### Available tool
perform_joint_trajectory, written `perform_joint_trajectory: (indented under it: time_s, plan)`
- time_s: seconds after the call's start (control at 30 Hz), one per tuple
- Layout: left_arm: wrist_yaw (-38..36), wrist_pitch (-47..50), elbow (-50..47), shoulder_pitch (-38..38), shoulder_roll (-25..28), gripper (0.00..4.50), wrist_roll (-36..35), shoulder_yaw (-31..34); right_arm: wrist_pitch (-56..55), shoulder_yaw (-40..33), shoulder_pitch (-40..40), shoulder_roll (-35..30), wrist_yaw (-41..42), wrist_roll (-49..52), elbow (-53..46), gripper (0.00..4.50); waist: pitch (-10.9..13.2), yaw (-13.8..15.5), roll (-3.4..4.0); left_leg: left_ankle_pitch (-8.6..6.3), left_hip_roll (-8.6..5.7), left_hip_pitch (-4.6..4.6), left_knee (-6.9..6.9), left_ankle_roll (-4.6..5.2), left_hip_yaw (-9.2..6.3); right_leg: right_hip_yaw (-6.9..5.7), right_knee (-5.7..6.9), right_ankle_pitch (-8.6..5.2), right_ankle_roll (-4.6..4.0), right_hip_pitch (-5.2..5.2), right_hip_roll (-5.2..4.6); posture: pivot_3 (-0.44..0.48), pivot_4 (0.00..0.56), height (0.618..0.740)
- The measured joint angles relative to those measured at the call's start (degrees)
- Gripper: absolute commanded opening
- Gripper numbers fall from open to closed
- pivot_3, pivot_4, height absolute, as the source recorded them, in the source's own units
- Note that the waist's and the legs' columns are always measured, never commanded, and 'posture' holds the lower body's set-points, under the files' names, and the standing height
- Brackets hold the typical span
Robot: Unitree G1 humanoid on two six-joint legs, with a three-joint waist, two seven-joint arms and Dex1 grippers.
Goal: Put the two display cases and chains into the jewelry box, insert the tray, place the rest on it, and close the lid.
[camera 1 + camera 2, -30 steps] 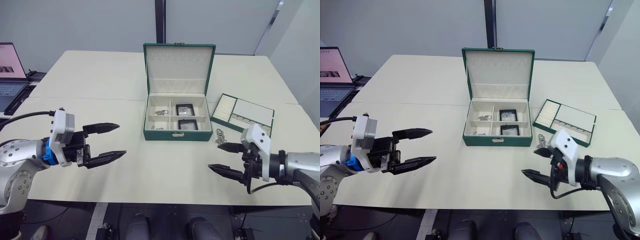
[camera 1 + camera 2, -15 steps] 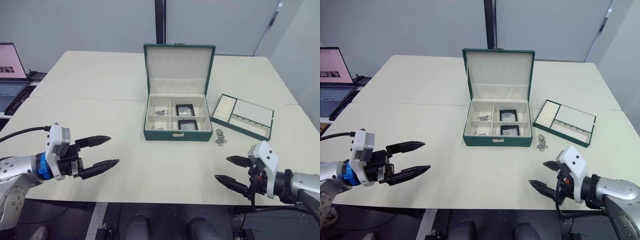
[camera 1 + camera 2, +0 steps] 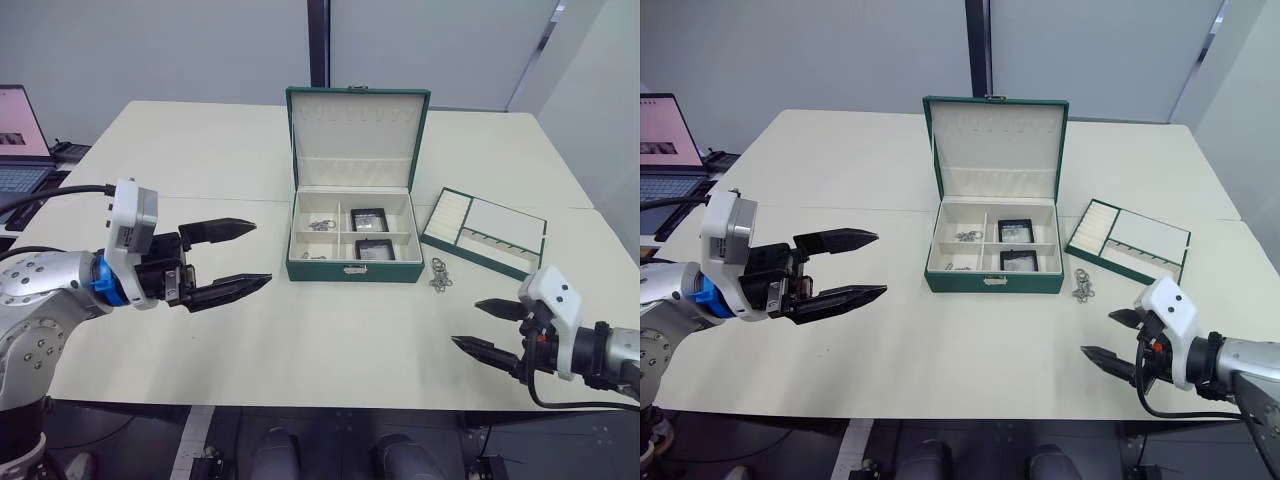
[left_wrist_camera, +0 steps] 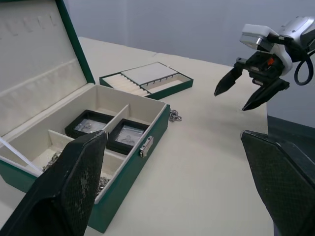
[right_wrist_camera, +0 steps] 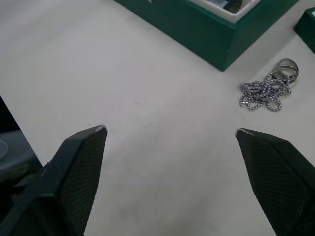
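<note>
The dark green jewelry box (image 3: 350,268) stands open at the table's middle, its lid (image 3: 357,130) upright behind it. The two display cases (image 3: 369,217) (image 3: 374,248) lie in its right compartments. Chains (image 3: 322,224) lie in the left compartments. Another bunch of chain with rings (image 3: 438,273) lies on the table between box and tray (image 3: 480,256). The tray sits to the right of the box. My left gripper (image 3: 262,252) hovers open and empty left of the box. My right gripper (image 3: 467,324) hovers open and empty near the front edge, short of the loose chain.
An open laptop (image 3: 20,130) sits at the far left beyond the table's edge. A seam runs across the table (image 3: 200,198) behind my left gripper. In the left wrist view the right gripper (image 4: 230,101) hangs beyond the box's clasp (image 4: 144,146).
My left gripper dipped back, then rose and moved forward toward the box. My right gripper drew back and to the right, away from the loose chain. Both stayed open.
</note>
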Motion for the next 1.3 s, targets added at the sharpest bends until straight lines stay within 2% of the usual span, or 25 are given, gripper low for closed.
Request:
perform_joint_trajectory:
  time_s: [0.1,0.2,0.33,0.5,0.67,0.9,1.3]
  plan:
    - [-0.2,-0.4,0.3,-1.0,0.0,4.5,0.8,-0.8,0.1,0.7,-4.0,-2.2,-0.3,0.8,3.6,4.42,0.0,0.1,0.0,0.0,-0.01,0.03,0.03,0.0,0.02,0.02,0.0,0.0,0.0,0.02,-0.01,0.0,0.15,0.74]
    - [-0.4,-0.6,0.6,-1.8,-0.1,4.5,1.4,-2.2,0.1,3.6,-9.5,-7.3,-0.1,-0.4,10.7,4.42,0.0,0.1,0.0,0.0,-0.02,0.04,0.05,0.0,0.03,0.03,0.0,0.0,0.0,0.03,-0.02,0.0,0.15,0.74]
    - [-1.4,-2.0,1.2,-1.7,-0.1,4.5,3.3,-3.0,-7.7,13.2,-17.7,-12.3,3.1,-7.2,25.3,4.42,0.0,0.1,0.0,0.0,-0.01,0.05,0.04,0.01,0.1,0.08,0.0,0.0,0.0,-0.02,-0.03,0.0,0.15,0.74]
    - [-0.6,-2.5,1.1,-1.7,-0.3,4.5,4.7,-4.0,-18.5,25.4,-31.9,-12.6,9.4,-15.9,44.8,4.42,0.1,-0.1,0.11,0.0,0.02,0.08,0.06,0.01,0.22,0.16,0.01,0.01,-0.01,-0.09,-0.04,0.0,0.15,0.74]
    - [1.3,-1.6,0.2,-1.3,-0.4,4.5,4.3,-3.7,-25.8,32.6,-42.7,-10.2,15.4,-22.8,59.8,4.42,0.1,0.0,0.14,0.07,0.05,0.09,0.11,-0.1,0.24,0.15,0.01,0.01,-0.01,-0.1,-0.05,0.0,0.15,0.74]
    - [2.8,-1.4,-1.5,-0.3,-0.5,4.5,3.6,-3.4,-31.0,36.8,-47.9,-6.4,20.3,-28.1,69.2,4.42,0.2,0.1,0.16,0.1,0.05,0.1,0.11,-0.17,0.25,0.14,0.01,0.01,-0.01,-0.07,-0.06,0.0,0.15,0.74]
    - [3.9,-1.4,-2.3,1.7,-0.6,4.5,2.3,-2.3,-36.0,38.4,-53.2,-1.3,21.5,-34.1,81.5,4.42,0.2,0.0,0.17,0.11,0.05,0.11,0.12,-0.19,0.25,0.14,0.02,0.01,-0.01,-0.06,-0.06,0.0,0.15,0.74]
